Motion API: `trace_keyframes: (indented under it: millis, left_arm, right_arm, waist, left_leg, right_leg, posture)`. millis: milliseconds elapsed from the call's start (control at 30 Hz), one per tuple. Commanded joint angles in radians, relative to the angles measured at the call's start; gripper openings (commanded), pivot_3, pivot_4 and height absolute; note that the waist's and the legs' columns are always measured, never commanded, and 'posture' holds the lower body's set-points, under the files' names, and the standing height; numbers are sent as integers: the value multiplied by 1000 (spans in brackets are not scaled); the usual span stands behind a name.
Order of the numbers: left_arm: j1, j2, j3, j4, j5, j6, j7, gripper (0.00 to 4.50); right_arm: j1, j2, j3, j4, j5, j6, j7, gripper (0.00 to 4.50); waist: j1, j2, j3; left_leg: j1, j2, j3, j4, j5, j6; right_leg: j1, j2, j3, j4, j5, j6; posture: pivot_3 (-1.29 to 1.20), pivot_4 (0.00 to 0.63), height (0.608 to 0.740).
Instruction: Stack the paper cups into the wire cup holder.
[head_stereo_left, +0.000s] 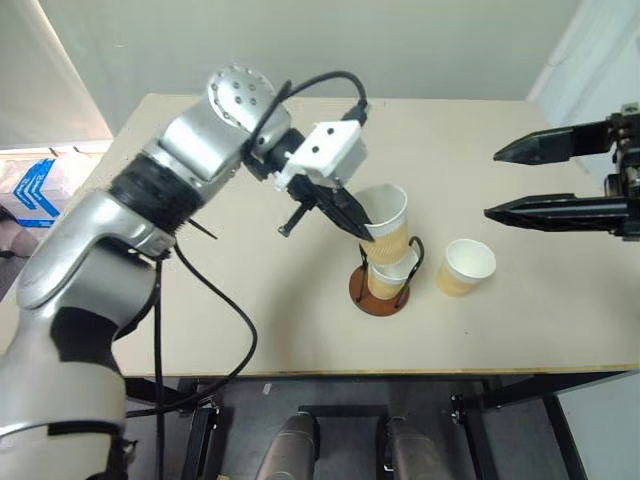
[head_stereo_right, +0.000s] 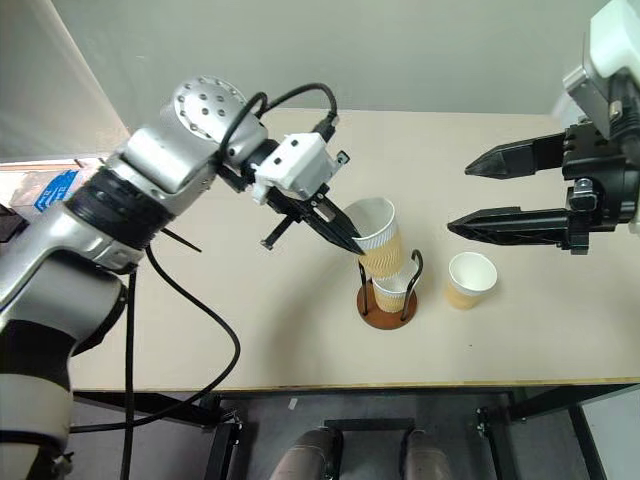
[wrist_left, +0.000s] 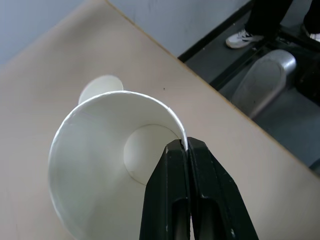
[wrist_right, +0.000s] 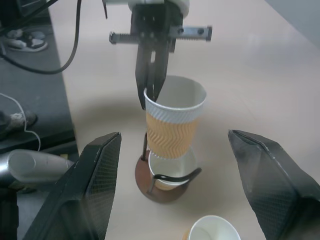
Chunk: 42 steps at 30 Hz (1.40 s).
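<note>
**Cup number two hanging over the holder**

Closest to the head camera is the left arm, sweeping in from the lower left of the frame up toward the middle. Its left claw (head_stereo_left: 358, 222) is pinched tight on the rim of a paper cup (head_stereo_left: 388, 226), one finger inside and one outside, which you can see really clearly in the left wrist view where the black fingers (wrist_left: 172, 200) clamp the white rim with basically no gap. That held cup is tilted, mouth leaning toward the upper left, and its bottom end sits right at the mouth of another cup (head_stereo_left: 388, 278) that's already standing in the wire cup holder (head_stereo_left: 380, 298). Can't tell whether the two cups are actually touching or just overlapping from these angles.

Holder itself is near the centre of the beige worktop (head_stereo_left: 250, 330), a bit below the middle of the frame, reddish-brown disc base with thin black wire loops going up around the seated cup.

Third cup (head_stereo_left: 466, 267) stands upright on the worktop just to the right of the holder, apart from it, nothing touching it.

Over at the right edge the right claw (head_stereo_left: 520, 182) hangs above the worktop with its fingers spread wide and nothing between them, tips pointing left toward the cups.
</note>
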Motion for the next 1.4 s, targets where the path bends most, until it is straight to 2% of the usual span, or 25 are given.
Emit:
trace_keyframes:
  millis: [33,233,467,733,767,867,1067,1133,1300,1400]
  left_arm:
    - [-65,-25,-8,43,4,-67,-35,8]
    - [-49,-58,-64,72,32,-141,-35,8]
    - [-5,-48,-126,-22,49,-184,-35,8]
    - [10,-82,-117,-3,129,-225,-35,8]
    - [6,-85,-123,5,142,-235,-35,8]
    - [5,-124,-90,51,201,-272,-35,620]
    - [11,-203,22,79,233,-235,-35,2699]
    - [9,-208,71,59,199,-167,-35,3401]
    - [17,-172,180,11,125,-6,-35,3401]
    - [45,-103,267,-4,71,117,-35,3401]
  right_arm:
    - [11,-31,-72,-18,32,12,-32,3612]
    - [34,-40,-97,-30,73,18,-75,3612]
    - [26,-40,-129,-11,129,19,-139,3612]
    - [84,-45,-207,-2,210,40,-243,3612]
    - [93,-47,-213,-4,215,38,-252,3612]
    - [116,-51,-230,-9,238,32,-277,3612]
    - [168,-64,-252,-20,261,14,-303,3612]
    - [189,-73,-257,-28,262,11,-300,3612]
    - [261,-103,-268,-58,228,-10,-276,3612]
    - [393,-156,-248,-122,97,-65,-222,3612]
  waist:
    - [2,1,0]
    - [4,2,0]
    - [9,2,0]
    - [13,2,0]
    - [14,2,0]
    - [14,2,0]
    - [15,2,0]
    - [15,2,0]
    - [15,3,0]
    - [15,3,0]
  left_leg:
    - [-1,1,0,3,-1,-2]
    - [-3,0,3,11,-6,-2]
    - [-3,-3,2,13,-7,-1]
    - [-2,-4,2,16,-9,1]
    - [-1,-5,2,16,-11,5]
    - [0,-5,3,18,-14,10]
    - [0,-5,3,21,-15,11]
    - [0,-5,3,22,-15,12]
    - [1,-5,4,22,-16,12]
    - [1,-5,4,21,-16,11]
  right_leg:
    - [0,0,0,0,0,1]
    - [2,-2,2,-1,-3,6]
    - [3,-2,2,0,-4,9]
    - [6,-4,2,0,-4,10]
    - [7,-4,2,0,-4,10]
    - [8,-4,2,0,-5,11]
    - [10,-4,2,0,-5,12]
    - [10,-4,3,0,-5,13]
    - [10,-4,3,0,-6,14]
    - [10,-3,3,0,-6,14]
  posture:
    - [0,150,740]
    - [0,150,740]
    - [0,150,740]
    - [0,150,740]
    - [0,150,740]
    - [0,150,740]
    - [0,150,740]
    - [0,150,740]
    - [0,150,740]
    - [0,150,740]
